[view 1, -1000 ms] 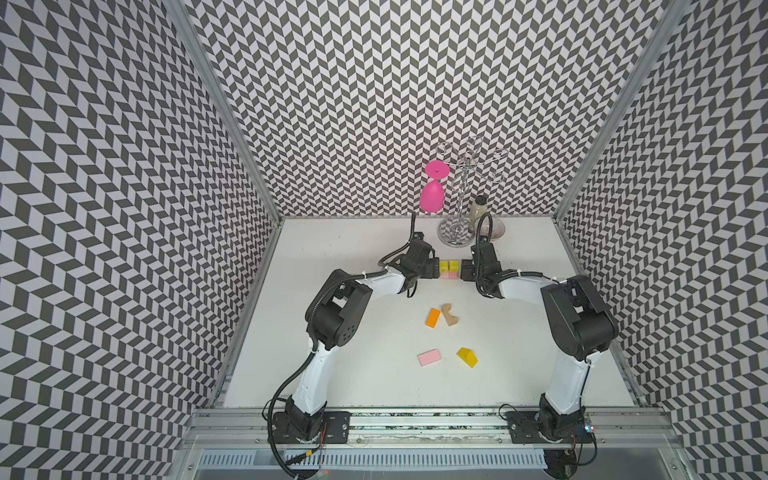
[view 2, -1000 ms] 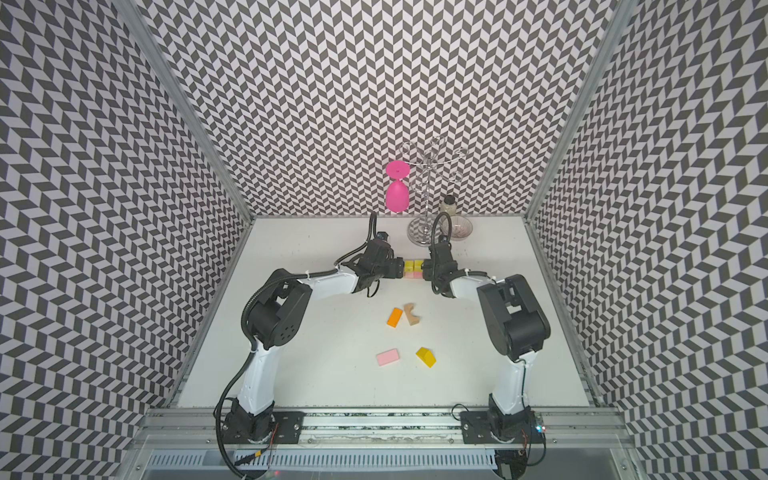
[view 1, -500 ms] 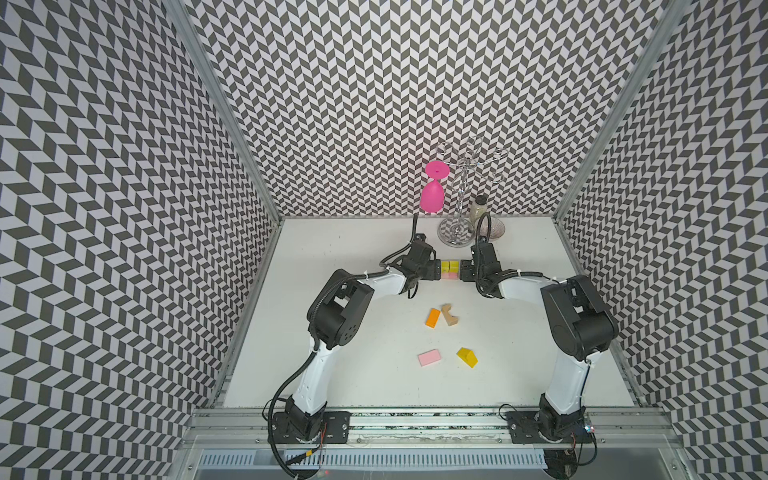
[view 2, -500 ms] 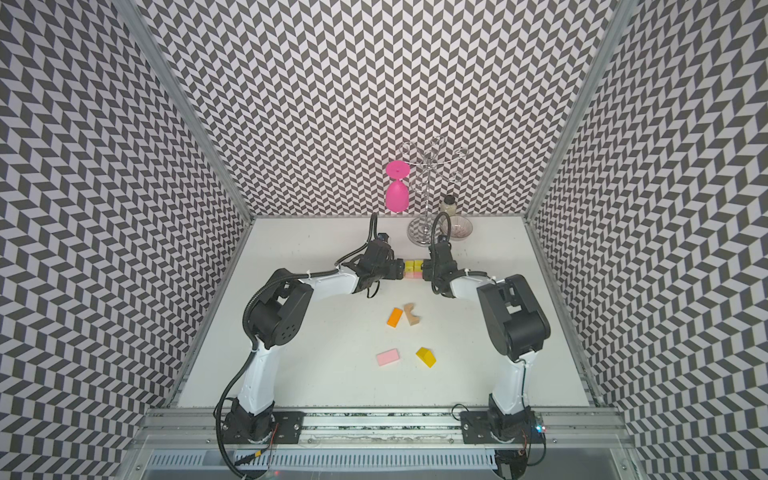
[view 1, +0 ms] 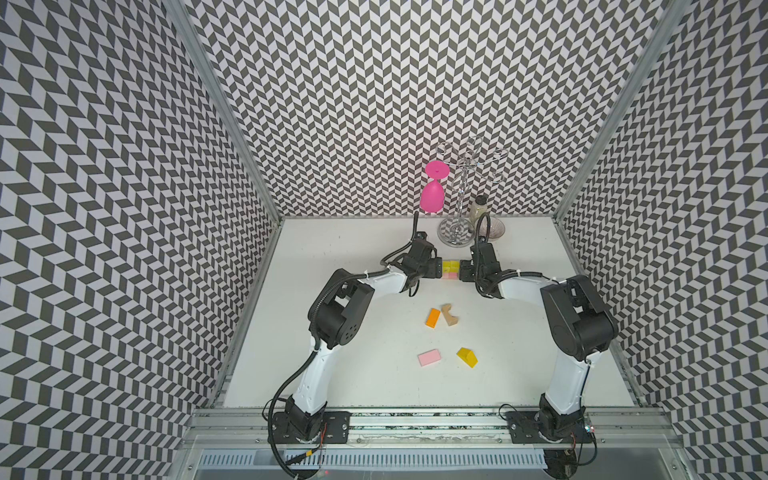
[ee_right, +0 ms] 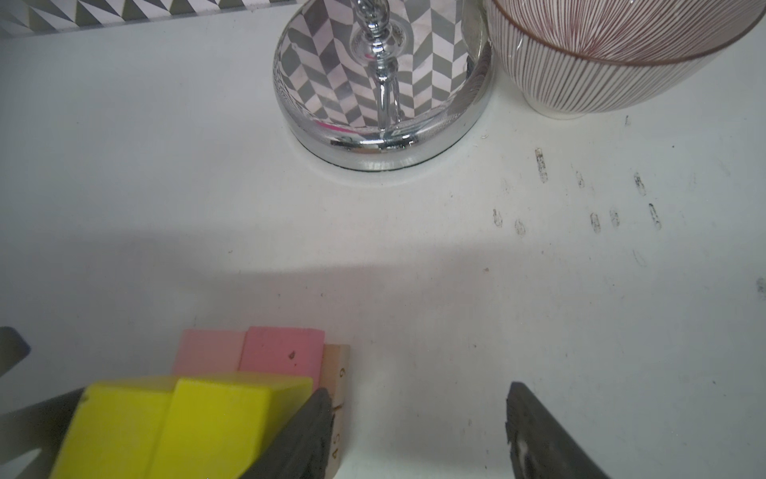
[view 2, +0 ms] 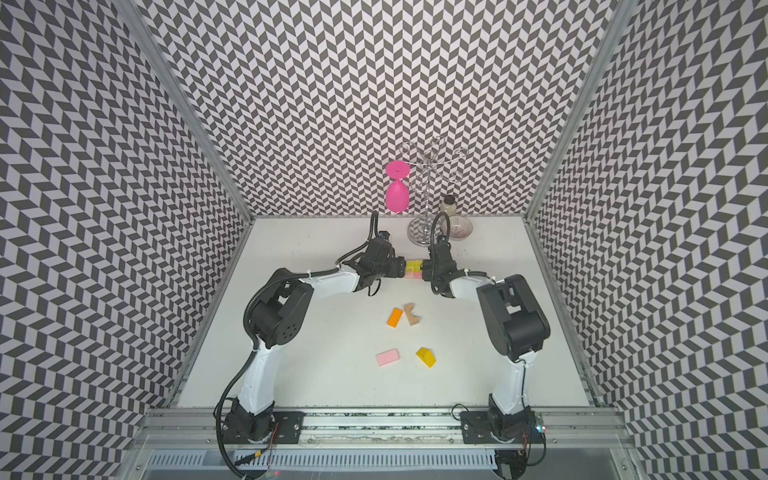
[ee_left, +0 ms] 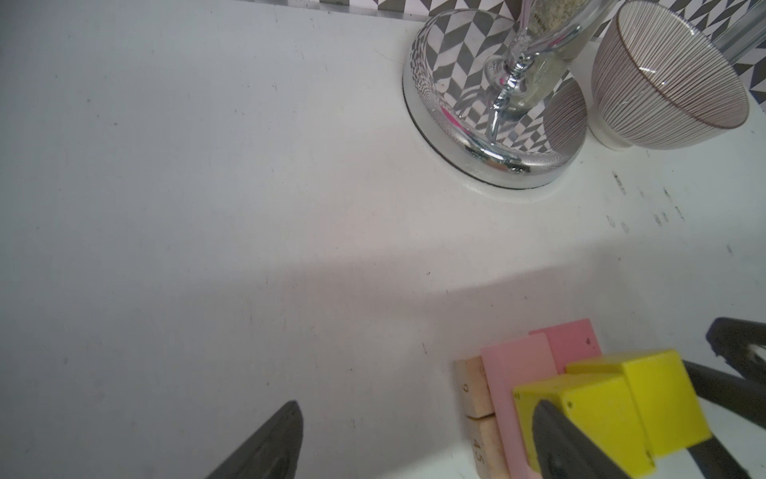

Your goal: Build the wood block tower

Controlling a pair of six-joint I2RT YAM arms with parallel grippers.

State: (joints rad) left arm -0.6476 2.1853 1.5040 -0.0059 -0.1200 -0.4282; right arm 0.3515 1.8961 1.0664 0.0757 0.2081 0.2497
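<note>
The tower point(view 1: 451, 269) stood toward the back of the white table point(view 1: 519, 374), just in front of the chrome wire stand point(view 1: 455, 232), with the left gripper point(ee_left: 418, 408) at its left side and the right gripper point(ee_right: 418, 390) at its right. It had three layers: tan bars point(ee_left: 472, 390) at the base, pink bars point(ee_left: 518, 373) across them, and two yellow cubes point(ee_left: 655, 398) on top. The left gripper's fingers were spread wide and held nothing. One finger point(ee_left: 568, 448) lay against the nearer cube (touching or a hair off, I could not tell), and the other point(ee_left: 269, 448) stood well clear. The right gripper's fingers were likewise parted and empty, one point(ee_right: 298, 439) up against the cube on its side, its mate point(ee_right: 539, 435) out over bare table. Nearer the arm bases lay loose blocks: an orange bar point(view 1: 432, 318) just beside a tan notched arch point(view 1: 449, 314), and further forward a pink bar point(view 1: 429, 357) and the yellow roof-shaped piece point(view 1: 467, 357).
</note>
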